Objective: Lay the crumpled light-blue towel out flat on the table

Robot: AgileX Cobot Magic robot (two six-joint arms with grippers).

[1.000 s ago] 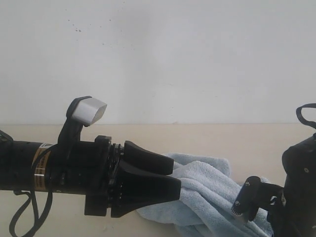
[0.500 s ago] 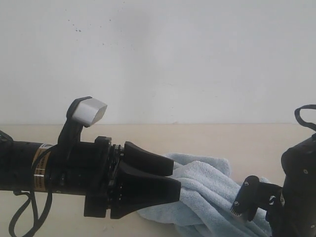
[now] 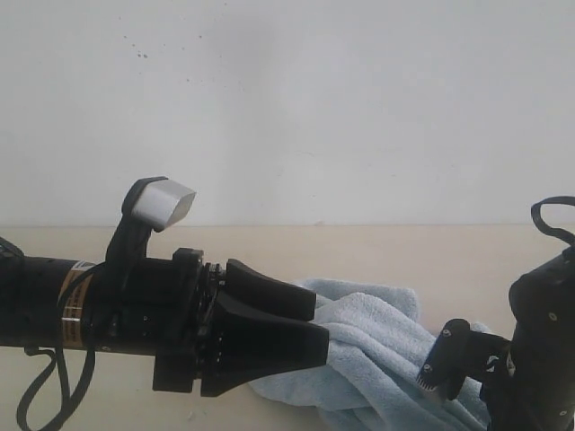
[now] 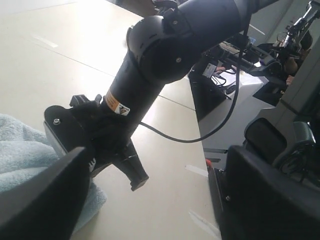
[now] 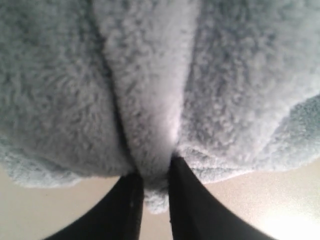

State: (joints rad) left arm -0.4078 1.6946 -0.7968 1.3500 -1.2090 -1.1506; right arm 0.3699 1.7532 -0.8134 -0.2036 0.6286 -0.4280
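Towel (image 3: 377, 341): one, crumpled on one table (image 3: 467, 260); right gripper (image 5: 155, 172) clamps a fold, left gripper (image 3: 321, 323) spread apart.

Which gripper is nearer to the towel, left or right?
Right. The right gripper is shut on a fold of the towel; the left gripper is open in the air above the table.

The towel (image 3: 377, 346) is pale blue-grey, the table (image 3: 269, 247) beige, the left pincer (image 3: 321, 321) black.

Low exterior view toward the wall (image 3: 287, 90) — right wrist view close on the same towel (image 5: 150, 75).
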